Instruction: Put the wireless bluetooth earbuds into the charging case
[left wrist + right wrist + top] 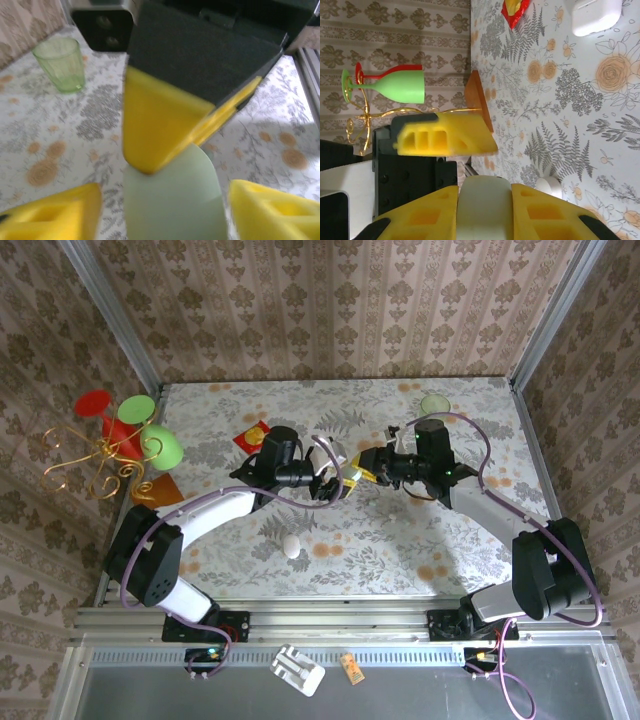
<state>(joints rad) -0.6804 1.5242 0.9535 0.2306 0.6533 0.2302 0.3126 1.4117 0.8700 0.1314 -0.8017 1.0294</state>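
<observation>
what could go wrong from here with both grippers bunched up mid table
1. The right gripper pinches a pale smooth rounded object while the open left gripper brackets it; a hasty handover may drop it or clash fingers.
2. The green glass cup stands close beyond the right arm; a swing might topple it.

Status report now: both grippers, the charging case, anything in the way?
Right gripper shut on pale rounded object. Left gripper open, fingers either side of it. White charging case on table, apart from both.
</observation>
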